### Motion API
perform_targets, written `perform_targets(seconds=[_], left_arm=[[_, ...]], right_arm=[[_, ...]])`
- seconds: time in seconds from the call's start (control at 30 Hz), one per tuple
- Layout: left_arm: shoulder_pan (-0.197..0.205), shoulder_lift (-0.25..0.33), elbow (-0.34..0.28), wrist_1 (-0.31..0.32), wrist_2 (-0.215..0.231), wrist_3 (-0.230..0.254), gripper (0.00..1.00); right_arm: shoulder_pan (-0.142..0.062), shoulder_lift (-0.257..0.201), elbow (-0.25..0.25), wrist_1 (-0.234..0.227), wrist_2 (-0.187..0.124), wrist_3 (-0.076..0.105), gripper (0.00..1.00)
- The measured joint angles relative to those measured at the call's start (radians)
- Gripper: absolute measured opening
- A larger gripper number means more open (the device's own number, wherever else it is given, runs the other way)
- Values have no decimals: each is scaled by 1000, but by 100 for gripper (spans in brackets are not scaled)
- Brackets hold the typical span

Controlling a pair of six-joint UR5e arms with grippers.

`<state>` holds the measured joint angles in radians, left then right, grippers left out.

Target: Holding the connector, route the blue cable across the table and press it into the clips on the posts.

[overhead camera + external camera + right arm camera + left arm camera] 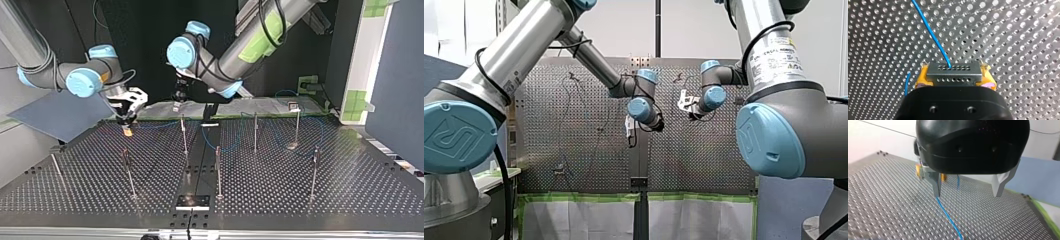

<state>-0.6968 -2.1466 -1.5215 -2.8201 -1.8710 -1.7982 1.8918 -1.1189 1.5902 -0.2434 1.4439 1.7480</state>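
My right gripper [954, 76] has its yellow pads [923, 77] shut on the grey connector [953, 70]. The blue cable [931, 35] leaves the connector's face and runs away over the perforated table. In the top view my right gripper [128, 129] hovers just above the table at the back left, and the blue cable [220, 148] trails rightwards between the posts. My left gripper [968, 192] hangs open above the table, its metal fingers [936, 185] wide apart and empty. The blue cable [948, 216] lies under its one finger. My right gripper's yellow pads [919, 170] show just beyond.
Several thin upright posts [184, 134] with clips stand spread over the perforated table [350, 190], another post [218, 172] near the middle front. A small grey block [192, 201] sits at the near edge. Green tape [584, 198] lines the table's edge in the front view.
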Motion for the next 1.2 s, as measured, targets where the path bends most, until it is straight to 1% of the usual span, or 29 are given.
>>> perform_targets(seconds=[0.13, 0.23, 0.33, 0.63, 0.87, 0.97, 1.2], left_arm=[[-44, -1, 6, 45, -44, -34, 100], [-59, -10, 24, 70, -65, -55, 100], [-65, -34, 52, 65, -75, -71, 100], [-63, -112, 132, 6, -121, -95, 100], [-74, -177, 198, 4, -139, -110, 100], [-77, -190, 226, 13, -141, -121, 100], [-77, -196, 292, 27, -159, -127, 100]], right_arm=[[-7, -2, 4, 4, 0, 0, 0], [-13, -3, 6, 9, 0, 0, 0], [-17, -4, 7, 19, 0, -1, 0], [-29, -29, 7, 25, 1, -2, 0], [-29, -35, 8, 24, 1, -6, 0], [-29, -35, 8, 23, 1, -6, 0], [-30, -36, 8, 22, 1, -7, 0]])
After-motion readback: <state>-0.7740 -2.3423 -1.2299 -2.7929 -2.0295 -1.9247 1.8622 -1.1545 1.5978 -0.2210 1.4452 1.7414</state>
